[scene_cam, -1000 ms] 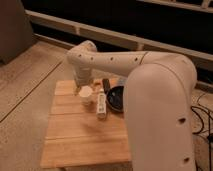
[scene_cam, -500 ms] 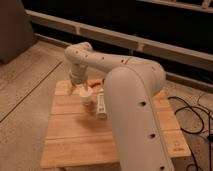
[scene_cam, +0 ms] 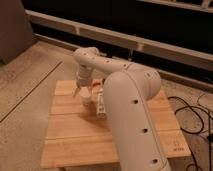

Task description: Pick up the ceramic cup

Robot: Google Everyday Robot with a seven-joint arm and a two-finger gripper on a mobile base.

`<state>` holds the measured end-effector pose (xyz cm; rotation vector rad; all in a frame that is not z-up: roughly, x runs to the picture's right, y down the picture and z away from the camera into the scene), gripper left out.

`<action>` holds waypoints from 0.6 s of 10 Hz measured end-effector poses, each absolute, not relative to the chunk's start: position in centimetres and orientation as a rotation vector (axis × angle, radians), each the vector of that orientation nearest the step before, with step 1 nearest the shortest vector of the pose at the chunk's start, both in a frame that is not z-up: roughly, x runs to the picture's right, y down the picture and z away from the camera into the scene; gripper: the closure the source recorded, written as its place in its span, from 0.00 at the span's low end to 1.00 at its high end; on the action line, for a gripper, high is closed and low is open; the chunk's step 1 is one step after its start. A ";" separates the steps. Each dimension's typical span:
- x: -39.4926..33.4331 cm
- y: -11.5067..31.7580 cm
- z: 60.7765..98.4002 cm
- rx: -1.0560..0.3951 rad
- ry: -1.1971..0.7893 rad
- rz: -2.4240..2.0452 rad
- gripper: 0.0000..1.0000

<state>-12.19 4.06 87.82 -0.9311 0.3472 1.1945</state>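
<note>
The small cream-white ceramic cup (scene_cam: 88, 97) stands on the wooden slatted table (scene_cam: 75, 135), near its far left part. My gripper (scene_cam: 82, 90) hangs down from the wrist right at the cup, on its left upper side, and partly covers it. I cannot see whether it touches the cup. The long white arm runs from the lower right up over the table to the gripper.
A white bottle is just right of the cup. The dark bowl is hidden behind my arm. Black cables (scene_cam: 192, 117) lie on the floor at the right. A wall ledge (scene_cam: 125, 42) runs behind the table.
The arm has swung further over the table and now covers the dark bowl. The gripper has come down beside the cup.
</note>
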 end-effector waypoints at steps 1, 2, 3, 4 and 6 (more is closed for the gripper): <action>-11.4 4.7 88.4 -0.958 0.357 1.218 0.53; -10.8 5.2 88.8 -0.980 0.363 1.231 0.63; -10.4 5.5 89.1 -0.991 0.369 1.236 0.73; -10.1 5.4 89.3 -0.994 0.365 1.245 0.85; -9.6 3.9 89.1 -0.970 0.334 1.249 0.99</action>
